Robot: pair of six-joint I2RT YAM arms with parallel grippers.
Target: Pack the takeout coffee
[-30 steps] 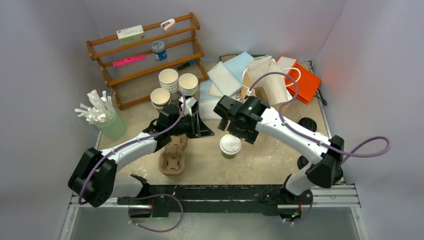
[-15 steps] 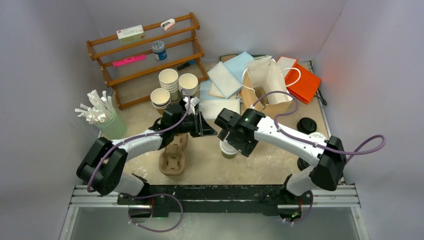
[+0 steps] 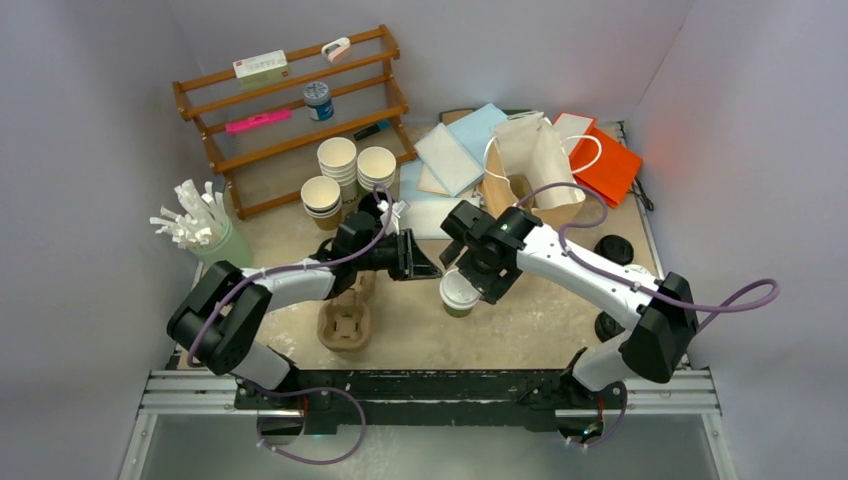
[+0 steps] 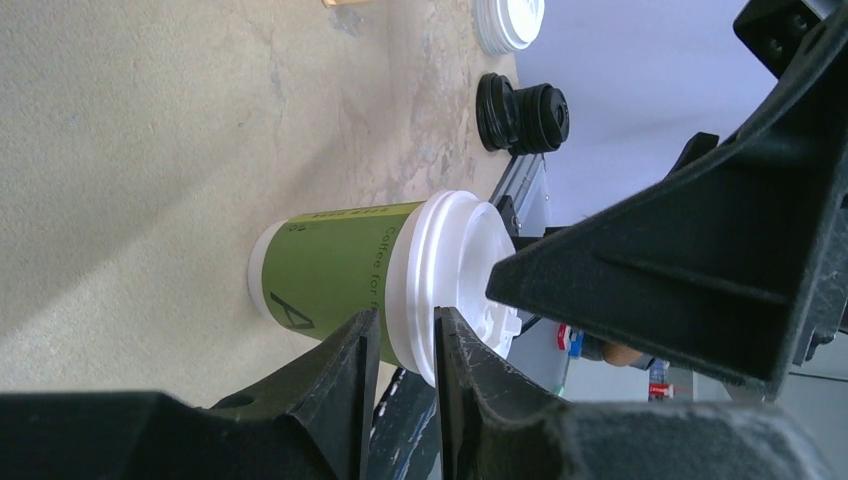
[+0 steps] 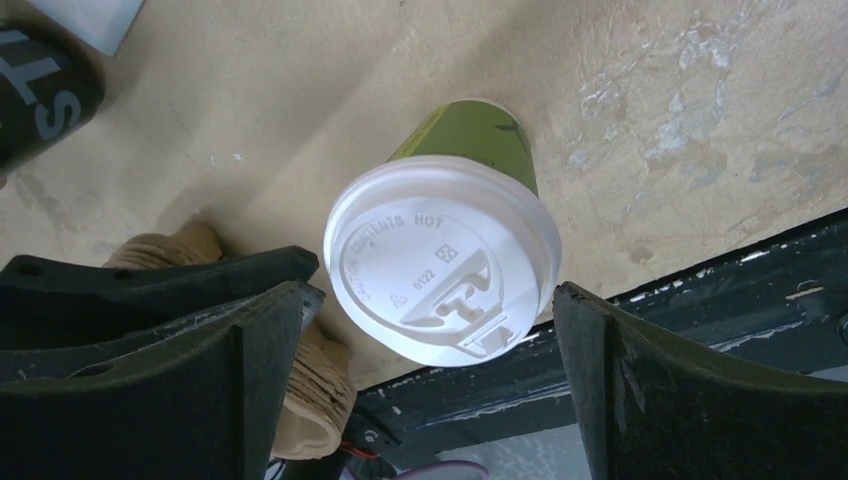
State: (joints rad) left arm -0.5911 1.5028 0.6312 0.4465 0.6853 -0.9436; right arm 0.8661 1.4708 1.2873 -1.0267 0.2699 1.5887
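Green paper cup [image 3: 458, 294] with white plastic lid [image 5: 440, 262] stands upright on the beige surface [image 3: 540, 320], directly below the right tool [image 5: 430, 292].

Right tool is spread wide. One finger [image 5: 265, 350] is on each side of the lid and the lid sits in the gap between them. The edge of the lid is just beside the finger on the far side from the pulp tray. I can't tell if they touch. Nothing is gripped.

Left tool [image 4: 407, 322] has its fingers only narrowly parted, with a slim gap and nothing pinched in it. Its tips point at the cup at lid height, just beside it on the side away from the right arm's base. Contact can't be told from the left wrist view.

Around the tools:
- A moulded pulp cup tray [image 3: 345, 322] lies just behind and below the left tool, near that arm's forearm.
- Stacks of open paper cups [image 3: 345, 165] stand beyond the left tool, toward the back.
- A wooden rack [image 3: 290, 100] is behind the stacked cups.
- A green holder with white sticks [image 3: 215, 245] stands well off to the left tool's outer side.
- A tan paper bag [image 3: 535, 160] stands beyond the right tool, with an orange bag [image 3: 608, 165] beside it.
- A black lid [image 4: 520, 112] and a spare white lid [image 4: 508, 20] lie on the surface past the cup, out on the right tool's outer side.
- A dark cup [image 5: 40, 95] shows at the corner of the right wrist view, well apart from the green cup.
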